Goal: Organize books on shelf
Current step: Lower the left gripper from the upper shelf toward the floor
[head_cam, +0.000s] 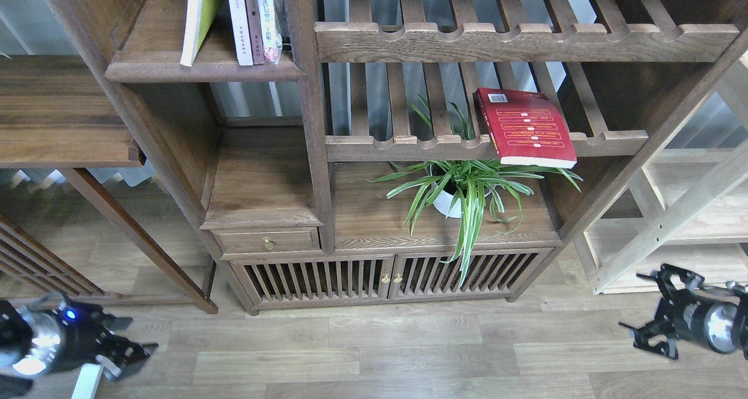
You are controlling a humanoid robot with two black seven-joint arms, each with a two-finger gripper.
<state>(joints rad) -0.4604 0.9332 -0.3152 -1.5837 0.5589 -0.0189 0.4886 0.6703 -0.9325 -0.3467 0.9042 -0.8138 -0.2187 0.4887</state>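
Note:
The white book with the yellow-green cover [196,19] leans on the solid dark-brown shelf [204,72] at the top left. The pale lavender-white book [238,22] stands upright to its right. The red book with yellow text bands [526,127] lies flat on a slatted rack, its front end past the rail. My left gripper [131,340] hangs low at the bottom left over the floor, dark and blurred, holding nothing. My right gripper [646,305] is low at the bottom right, fingers spread and empty. Both are far from the books.
A thin brown-spined book [252,25] and a plastic-wrapped book [266,22] stand right of the lavender one. A potted spider plant [461,191] sits under the red book. A pale wood rack [672,259] is at right, a dark side table [58,113] at left.

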